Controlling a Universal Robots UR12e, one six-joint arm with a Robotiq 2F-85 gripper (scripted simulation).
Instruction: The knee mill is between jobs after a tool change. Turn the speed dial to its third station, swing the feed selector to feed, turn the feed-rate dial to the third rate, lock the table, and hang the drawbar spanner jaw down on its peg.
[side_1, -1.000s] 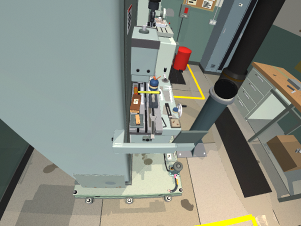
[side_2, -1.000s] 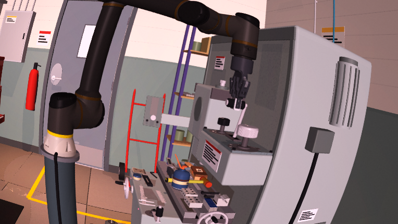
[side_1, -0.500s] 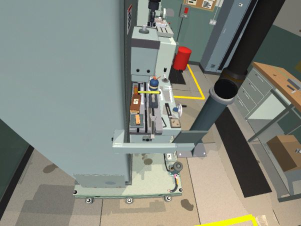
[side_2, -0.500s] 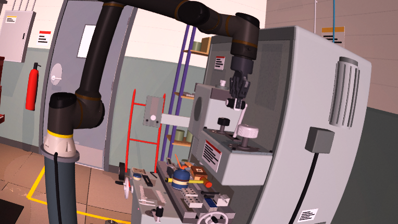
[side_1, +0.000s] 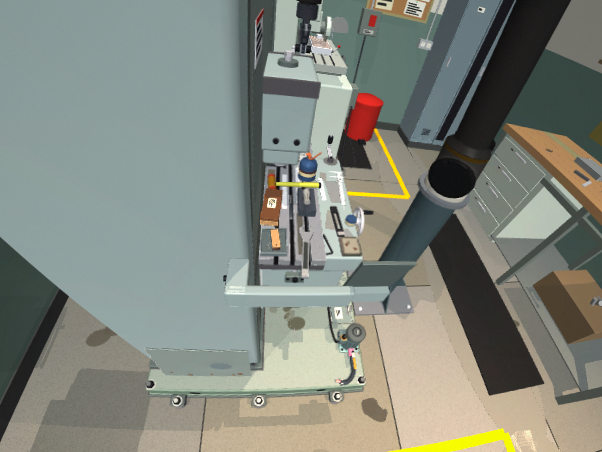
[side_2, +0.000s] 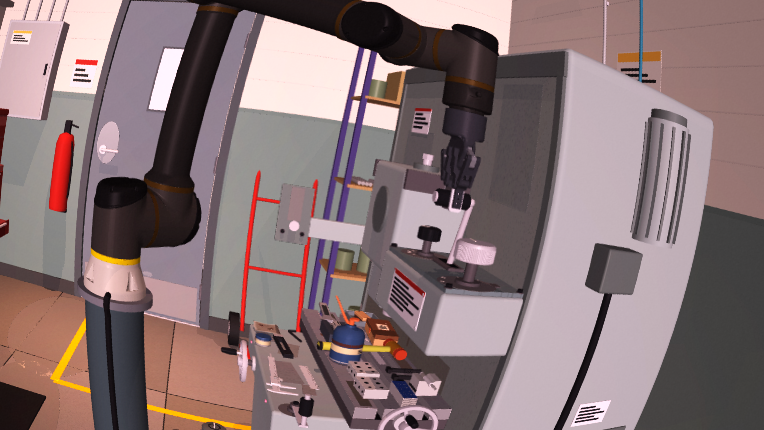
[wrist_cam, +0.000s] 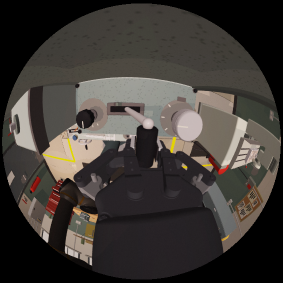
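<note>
The feed selector is a pale lever rising from a slot in the mill head's control panel, with a black cylindrical handle at its end. The small black speed dial sits to one side of the slot. The large pale knurled feed-rate dial sits on the other side. The spanner lies on the mill table below. My gripper hangs from above at the lever's end and is closed around the black handle.
The mill's big grey column stands right behind the panel. The table below is crowded with a blue oil can, a yellow-handled mallet, blocks and a vise. A handwheel sticks out from the table's side.
</note>
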